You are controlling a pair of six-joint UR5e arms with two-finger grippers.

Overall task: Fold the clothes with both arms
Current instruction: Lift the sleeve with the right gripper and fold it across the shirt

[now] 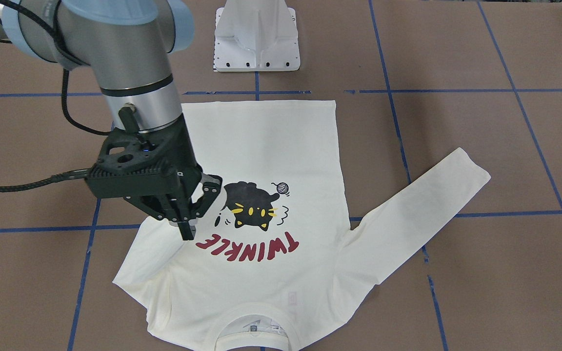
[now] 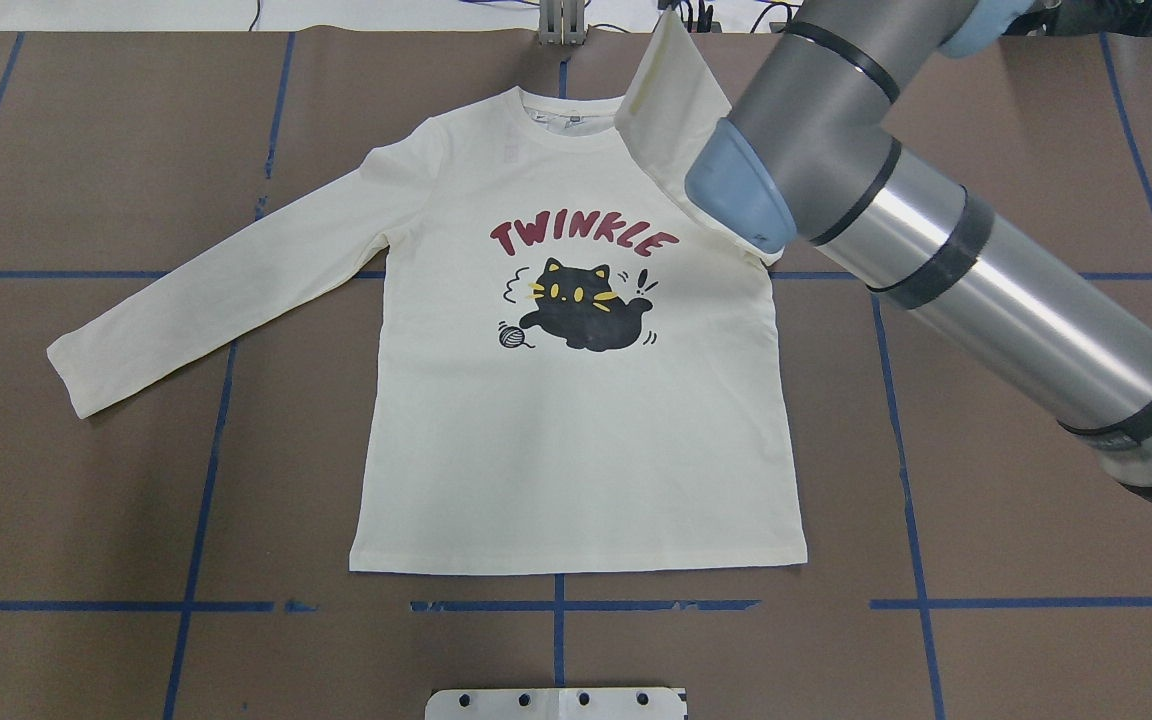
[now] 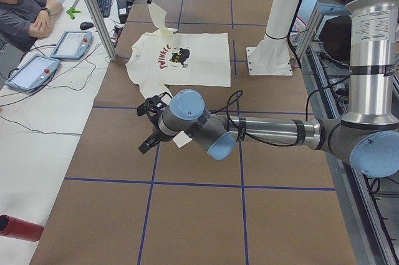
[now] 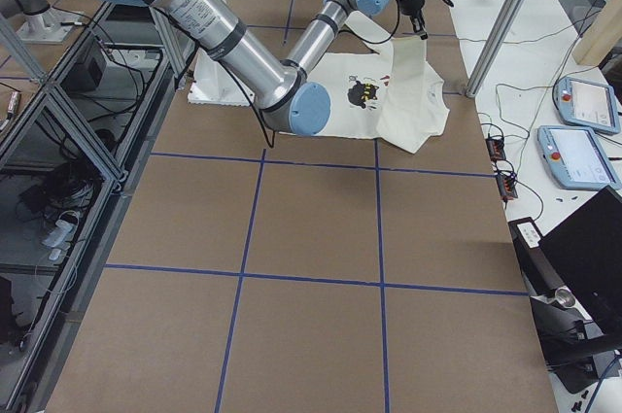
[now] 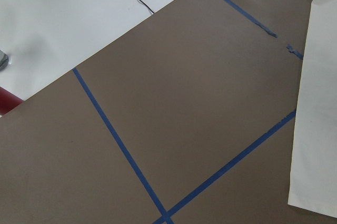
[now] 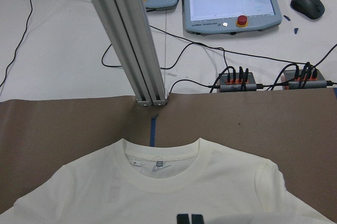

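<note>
Across the tabletop (image 1: pixel 456 146) of brown paper gridded with blue tape, the front-facing camera shows the cream long-sleeved T-shirt (image 1: pixel 261 146) lying flat. Its black cat and red "TWINKLE" print face up, with the collar at the near edge and the hem toward the white metal pedestal base (image 1: pixel 256 39). The right gripper (image 1: pixel 188 233) hangs above the print's left side, its black fingers pressed together.

From overhead, one sleeve (image 2: pixel 216 300) lies stretched out to the left. The other sleeve (image 2: pixel 661 90) stands lifted off the tabletop beside the collar, running behind the right arm (image 2: pixel 936 240).

Both side views show that raised sleeve hanging from the right gripper's closed fingers. In the left-end view the left gripper (image 3: pixel 148 126) hovers near the flat sleeve's cuff; it is open.

The left wrist camera sees sleeve edge and tabletop. The right wrist camera looks down on the collar (image 6: pixel 158 166), with the fingertips (image 6: pixel 184 218) together.
</note>
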